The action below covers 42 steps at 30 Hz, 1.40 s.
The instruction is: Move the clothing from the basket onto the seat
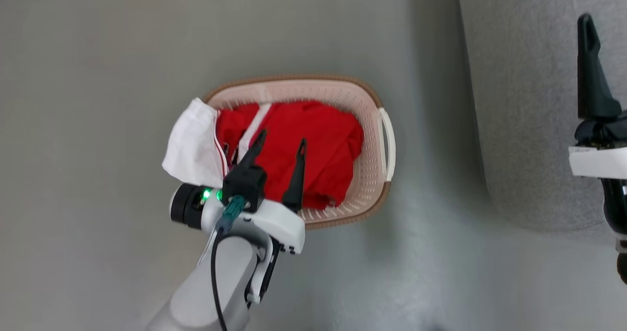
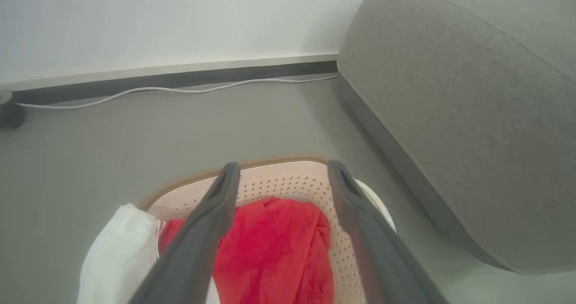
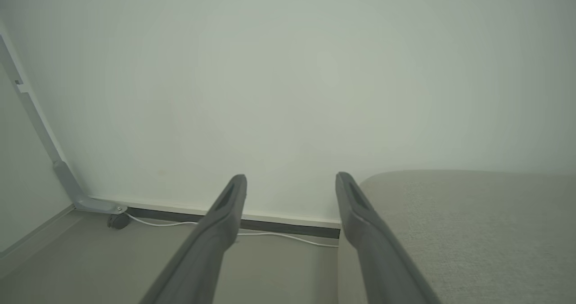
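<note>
Mid-frame in the head view we see the basket [image 1: 368, 140] holding the red clothing [image 1: 328, 140], a white flap [image 1: 191, 145] over its left rim. Our left claw [image 1: 282, 137] hangs above, spread wide, empty. Upper right is the seat [image 1: 529, 101]; the right claw [image 3: 291, 179] is likewise wide and empty. Wrist views add a wall cable [image 2: 180, 90].

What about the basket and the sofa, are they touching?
Apart. The head view shows a strip of bare floor between the basket and the sofa.

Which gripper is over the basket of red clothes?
The left gripper, open above the red clothing in the basket; the right gripper is by the sofa.
</note>
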Motion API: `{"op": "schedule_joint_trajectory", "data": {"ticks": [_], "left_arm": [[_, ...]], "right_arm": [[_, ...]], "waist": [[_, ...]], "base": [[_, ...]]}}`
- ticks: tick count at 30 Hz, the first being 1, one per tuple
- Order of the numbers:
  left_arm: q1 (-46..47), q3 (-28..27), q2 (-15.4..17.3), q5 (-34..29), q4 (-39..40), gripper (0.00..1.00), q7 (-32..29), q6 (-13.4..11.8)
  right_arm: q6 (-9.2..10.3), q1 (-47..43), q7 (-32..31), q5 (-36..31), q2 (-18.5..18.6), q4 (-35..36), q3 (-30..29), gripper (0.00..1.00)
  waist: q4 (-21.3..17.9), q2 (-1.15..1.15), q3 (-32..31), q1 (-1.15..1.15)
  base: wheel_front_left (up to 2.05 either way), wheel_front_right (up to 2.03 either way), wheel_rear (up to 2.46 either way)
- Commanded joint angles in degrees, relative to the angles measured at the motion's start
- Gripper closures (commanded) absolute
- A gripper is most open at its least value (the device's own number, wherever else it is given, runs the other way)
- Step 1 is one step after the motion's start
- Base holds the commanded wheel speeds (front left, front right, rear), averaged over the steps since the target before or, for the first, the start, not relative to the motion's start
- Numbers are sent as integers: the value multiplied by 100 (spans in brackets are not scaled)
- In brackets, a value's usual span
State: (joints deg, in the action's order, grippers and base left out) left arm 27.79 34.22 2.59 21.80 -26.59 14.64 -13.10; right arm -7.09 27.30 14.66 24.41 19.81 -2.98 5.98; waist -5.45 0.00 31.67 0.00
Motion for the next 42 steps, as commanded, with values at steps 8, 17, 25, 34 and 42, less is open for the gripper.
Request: {"op": "schedule_joint_trajectory", "data": {"ticks": [8,17,25,34,42], "left_arm": [[1212,361,29,119,-1089,0,36,98],[2314,729,29,268,-2687,0,36,441],[2928,1149,29,548,-3765,0,-328,671],[3459,1570,29,603,-4399,0,-1115,487],[3580,1803,29,680,-4505,0,-1514,327]], "right_arm": [[-40,623,34,151,133,426,267,0],[-40,1183,34,271,-78,619,512,0],[-40,1385,34,320,-343,633,677,0],[-40,1512,34,355,-557,630,785,0],[-40,1448,34,377,-632,585,784,0]], "waist": [[-326,0,1331,0],[-737,0,2140,0],[-1082,0,2555,0],[-1334,0,2850,0],[-1379,0,2880,0]], "base": [[0,0,0],[0,0,0],[0,0,0],[0,0,0],[0,0,0]]}}
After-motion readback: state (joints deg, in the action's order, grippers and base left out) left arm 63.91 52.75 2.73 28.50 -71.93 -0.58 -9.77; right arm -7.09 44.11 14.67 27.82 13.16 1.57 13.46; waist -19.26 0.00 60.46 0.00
